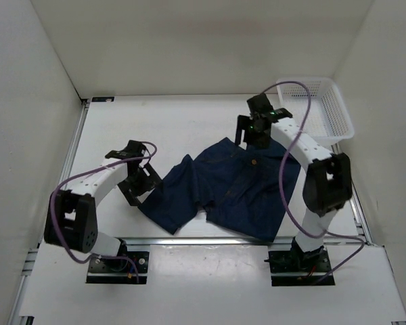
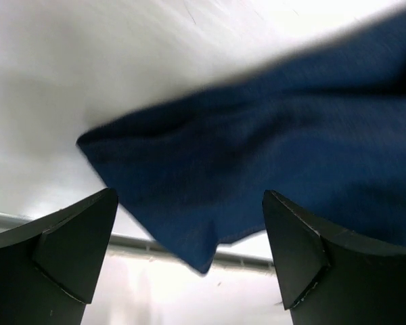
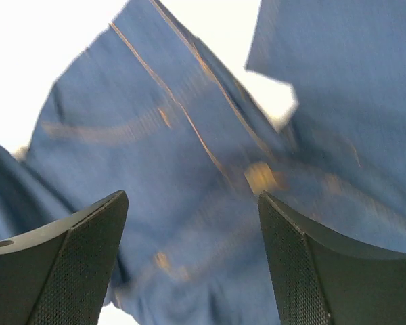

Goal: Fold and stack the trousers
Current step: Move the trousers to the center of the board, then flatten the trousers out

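Trousers (image 1: 243,186) spread; left claw (image 1: 142,186) low beside, right claw (image 1: 252,135) above, both gaping, seemingly empty.

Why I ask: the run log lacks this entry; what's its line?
trousers: rumpled, unstacked | left pincer: open, empty, facing leg end | right pincer: open, empty, over waist

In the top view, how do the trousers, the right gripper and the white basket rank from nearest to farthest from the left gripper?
1. trousers: leg end just beside the left gripper.
2. right gripper: across the table, at the far edge of the trousers.
3. white basket: far right corner.
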Action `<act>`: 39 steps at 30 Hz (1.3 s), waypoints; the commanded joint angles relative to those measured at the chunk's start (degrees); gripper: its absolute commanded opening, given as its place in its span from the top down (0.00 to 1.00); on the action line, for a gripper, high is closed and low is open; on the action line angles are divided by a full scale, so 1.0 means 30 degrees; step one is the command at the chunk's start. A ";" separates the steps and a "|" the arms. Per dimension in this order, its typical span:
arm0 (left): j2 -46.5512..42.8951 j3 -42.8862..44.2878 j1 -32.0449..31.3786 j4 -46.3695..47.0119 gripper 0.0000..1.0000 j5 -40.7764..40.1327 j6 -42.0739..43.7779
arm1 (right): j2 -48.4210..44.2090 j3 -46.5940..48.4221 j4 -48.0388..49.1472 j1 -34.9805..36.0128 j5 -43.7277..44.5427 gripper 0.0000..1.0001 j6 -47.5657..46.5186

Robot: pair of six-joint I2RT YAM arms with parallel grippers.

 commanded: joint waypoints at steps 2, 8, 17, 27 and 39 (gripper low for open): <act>0.1221 -0.0111 -0.0102 0.1346 0.00 -0.0319 -0.1326 | 0.4416 0.6181 -0.0925 0.0783 0.2242 0.20 -0.0953; 0.1633 -0.1105 0.0103 0.1522 0.00 -0.0319 -0.2232 | 0.9809 1.2073 -0.2155 0.0577 0.2365 0.13 -0.1392; 0.2629 -0.1751 0.0103 0.2342 0.09 0.0472 -0.2703 | 1.3767 1.5947 -0.2362 0.0812 0.1278 0.22 -0.1394; 0.3186 0.0294 0.0103 0.1963 0.90 0.0064 -0.1912 | 1.3535 1.3486 -0.1395 0.1632 0.0019 0.76 -0.1600; 0.3620 1.7041 0.3995 -0.6144 0.90 -0.2695 0.2509 | 0.7945 1.7899 -0.1600 -0.0531 0.0461 1.00 -0.1570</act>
